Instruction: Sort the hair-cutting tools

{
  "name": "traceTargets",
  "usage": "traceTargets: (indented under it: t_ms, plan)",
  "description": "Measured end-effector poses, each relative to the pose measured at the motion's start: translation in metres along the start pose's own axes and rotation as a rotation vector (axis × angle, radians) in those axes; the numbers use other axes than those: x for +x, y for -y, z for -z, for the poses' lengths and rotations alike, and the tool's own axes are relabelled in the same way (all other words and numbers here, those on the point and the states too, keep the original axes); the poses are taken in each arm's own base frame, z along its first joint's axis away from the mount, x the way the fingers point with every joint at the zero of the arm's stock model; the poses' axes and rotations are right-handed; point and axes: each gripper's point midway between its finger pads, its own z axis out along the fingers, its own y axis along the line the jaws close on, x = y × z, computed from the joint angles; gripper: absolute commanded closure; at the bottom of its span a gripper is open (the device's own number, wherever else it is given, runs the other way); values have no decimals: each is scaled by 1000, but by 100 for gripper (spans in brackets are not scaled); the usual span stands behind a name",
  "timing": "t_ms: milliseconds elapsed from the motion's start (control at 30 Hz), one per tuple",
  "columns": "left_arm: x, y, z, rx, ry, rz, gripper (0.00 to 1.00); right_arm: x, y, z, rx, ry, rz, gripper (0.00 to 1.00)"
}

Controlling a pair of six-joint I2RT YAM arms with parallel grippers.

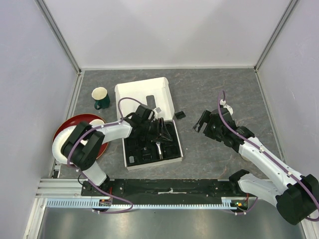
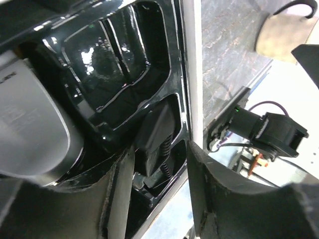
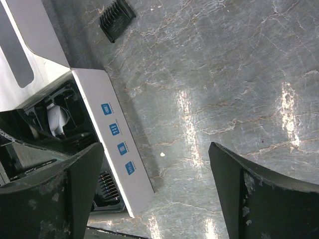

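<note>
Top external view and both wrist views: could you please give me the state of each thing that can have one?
white box: lid open, folded back.
clipper: lying in the box's black tray.
loose comb guard: on the table, outside the box.
mug: upright.
left claw: open, over the tray.
right claw: open, empty, above the table.

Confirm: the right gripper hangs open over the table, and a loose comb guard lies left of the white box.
Wrong side: the top external view shows the comb guard right of the white box, between it and the right gripper. The rest holds.
</note>
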Motion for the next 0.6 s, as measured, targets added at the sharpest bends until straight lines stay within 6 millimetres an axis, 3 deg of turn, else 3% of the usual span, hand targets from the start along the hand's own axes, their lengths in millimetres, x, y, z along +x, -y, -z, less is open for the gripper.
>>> traceTargets:
  t_ms: [233,400,600]
  plan:
    - [-2,-6,14,-82,41,-37,46,1,0,0,-1,-3,0,6]
    - [-3,-10,20,-124,53,-52,58,1,0,0,-2,-4,0,6]
    - [-6,-12,22,-145,73,-58,65,1,0,0,-2,-4,0,6]
